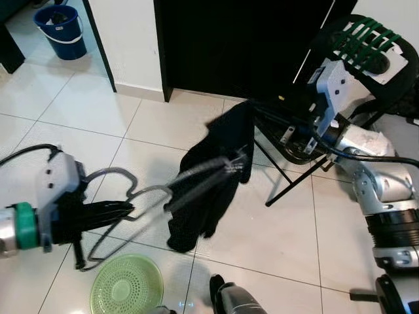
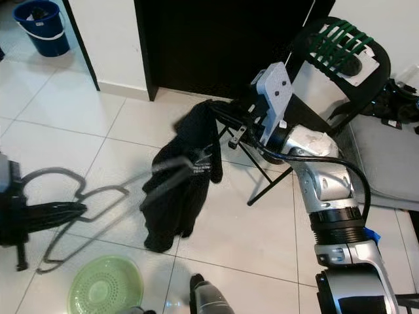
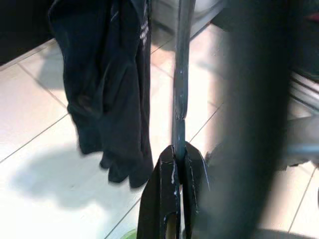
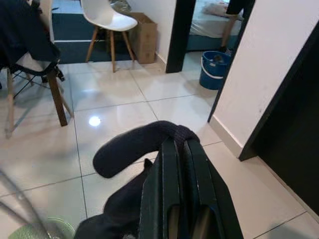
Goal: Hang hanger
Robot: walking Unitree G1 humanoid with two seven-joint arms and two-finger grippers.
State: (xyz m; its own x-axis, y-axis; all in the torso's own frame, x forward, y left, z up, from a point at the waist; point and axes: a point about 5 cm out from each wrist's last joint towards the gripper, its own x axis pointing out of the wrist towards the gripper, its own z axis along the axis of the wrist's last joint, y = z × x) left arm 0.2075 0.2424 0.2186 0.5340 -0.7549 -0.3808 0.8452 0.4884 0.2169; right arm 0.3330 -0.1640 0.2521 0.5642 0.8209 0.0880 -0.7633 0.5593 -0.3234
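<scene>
- Now the left gripper (image 1: pixel 121 210) sits at about 8 o'clock in the left eye view, its black fingers pressed together on the grey wire hanger (image 1: pixel 141 196).
- That hanger stretches from the gripper toward 2 o'clock, its far end blurred in front of the black garment (image 1: pixel 213 180) hanging mid-frame above the white tiled floor (image 1: pixel 78 111).
- Up at 2 o'clock, the right gripper (image 1: pixel 252 111) has its jaws clamped tight on the top edge of the garment; the right wrist view shows dark cloth looped over the closed fingers (image 4: pixel 172 164).
- Just behind the right arm stands a black folding chair (image 1: pixel 340 59) with green straps on its back.
- Down at 6 o'clock, a pale green perforated lid (image 1: pixel 126 284) lies flat on the tiles, just below the hanger.
- Far off at 11 o'clock, a blue bucket (image 1: pixel 60 29) stands on the floor.
</scene>
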